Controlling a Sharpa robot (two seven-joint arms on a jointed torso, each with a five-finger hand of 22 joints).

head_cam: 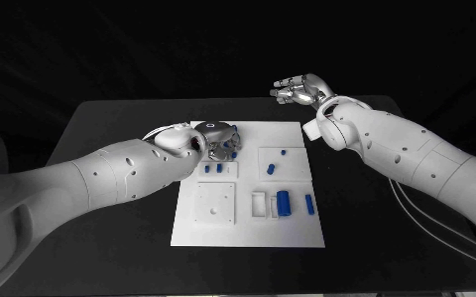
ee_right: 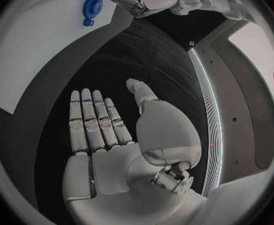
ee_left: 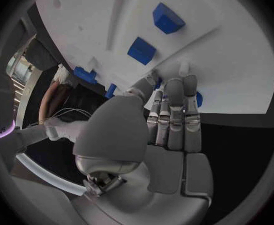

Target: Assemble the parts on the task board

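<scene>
The white task board (head_cam: 298, 232) lies in the middle of the black table. My left hand (head_cam: 220, 142) is low over its far left part. In the left wrist view its fingers (ee_left: 174, 115) lie straight and close together, tips at the board (ee_left: 237, 60), with the thumb beside them. A blue part (ee_left: 198, 99) peeks out from behind them; whether it is held is hidden. Two blue blocks (ee_left: 141, 50) stand just beyond. My right hand (head_cam: 298, 91) hangs above the table's far edge, off the board, fingers (ee_right: 93, 117) apart and holding nothing.
Other blue parts lie on the board: two small ones (head_cam: 212, 169) near my left hand, two pegs (head_cam: 271, 168) in a raised panel, a thick cylinder (head_cam: 284, 202) and a slim bar (head_cam: 309, 204) at the near right. A round blue part (ee_right: 91, 6) sits by my left fingers.
</scene>
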